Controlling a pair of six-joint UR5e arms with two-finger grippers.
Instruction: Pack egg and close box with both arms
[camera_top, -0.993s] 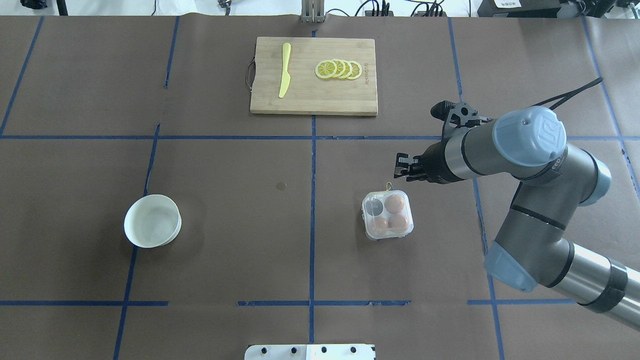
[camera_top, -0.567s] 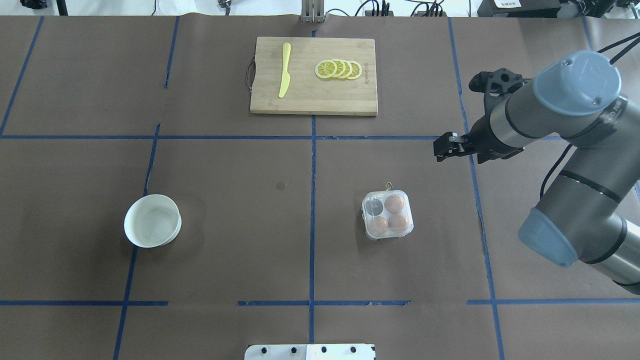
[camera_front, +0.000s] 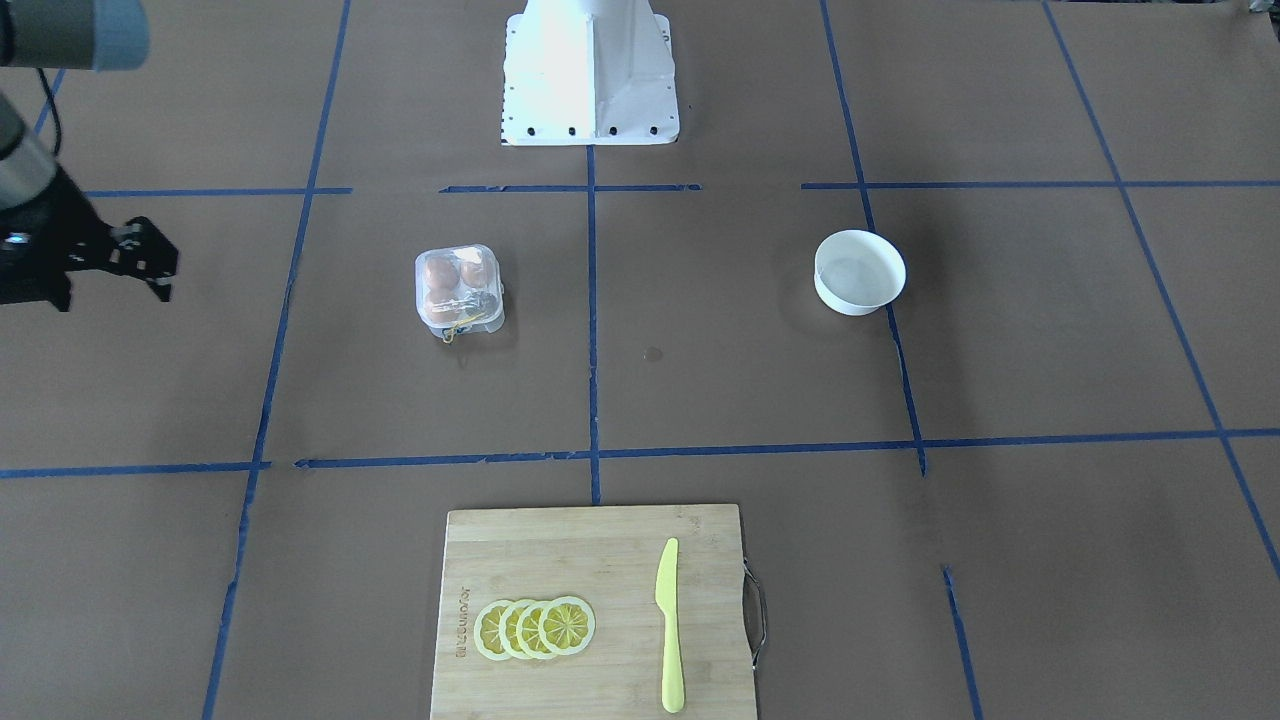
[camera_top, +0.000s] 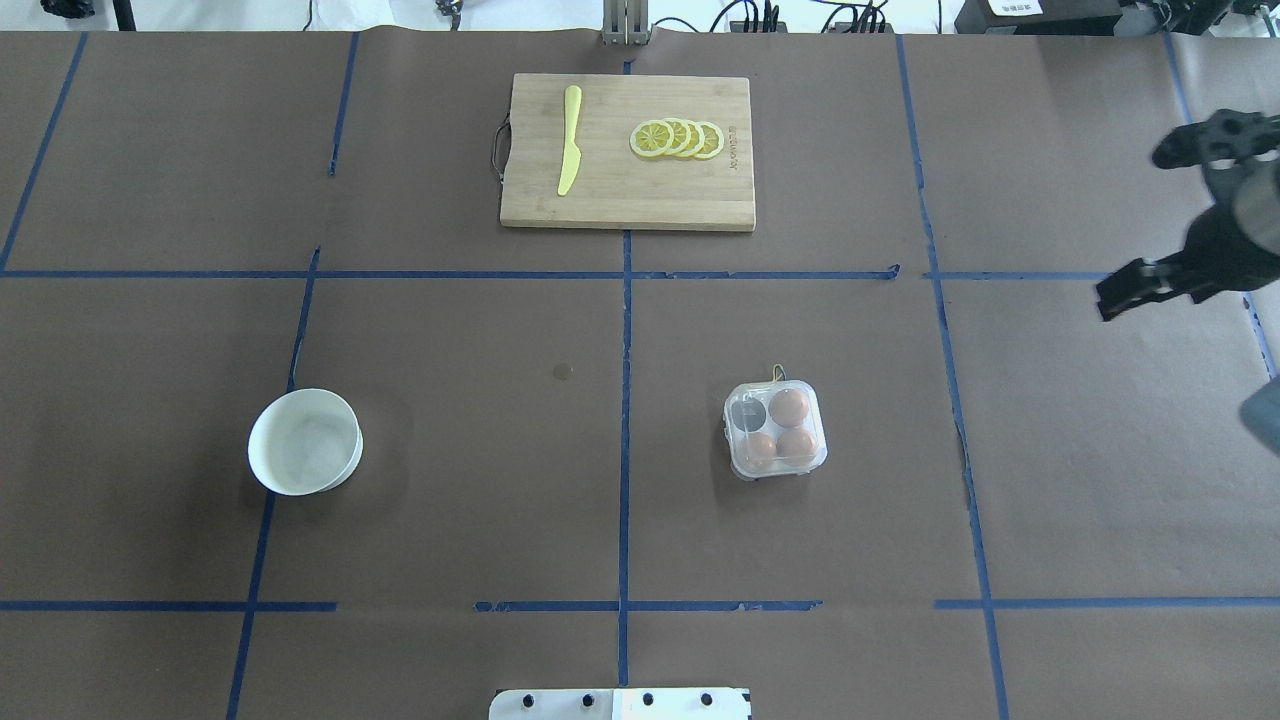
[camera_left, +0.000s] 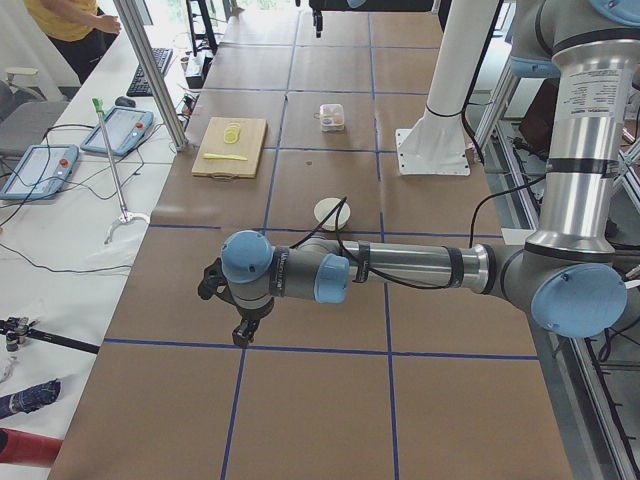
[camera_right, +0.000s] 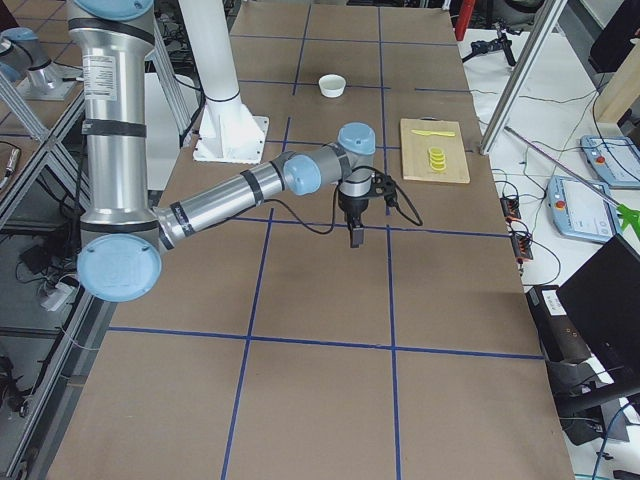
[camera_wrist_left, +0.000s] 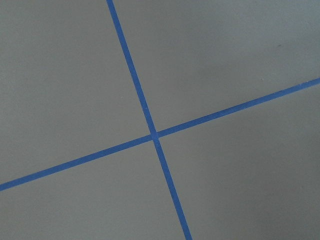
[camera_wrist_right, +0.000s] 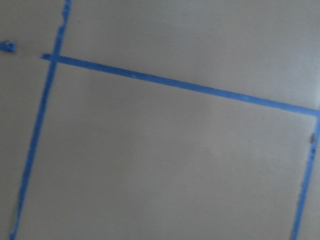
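Observation:
The clear box (camera_top: 776, 428) sits with its lid down right of the table's centre, and it also shows in the front view (camera_front: 459, 288). Three orange-brown eggs are inside, one of them at the back right (camera_top: 790, 407); the fourth cell looks dark. My right gripper (camera_top: 1108, 303) hangs far to the right of the box, well apart from it, and is open and empty; the front view shows it too (camera_front: 160, 265). My left gripper (camera_left: 241, 333) shows only in the exterior left view, pointing down over bare table far from the box. I cannot tell whether it is open or shut.
A white bowl (camera_top: 305, 442) stands on the left half of the table. A wooden cutting board (camera_top: 640, 195) at the back centre carries a yellow knife (camera_top: 568, 140) and lemon slices (camera_top: 677, 138). The white pedestal base (camera_front: 590, 70) is at the robot's side.
My right arm has drawn back from just behind the box, moving right and away toward the table's right edge. The box, eggs and bowl have not moved.

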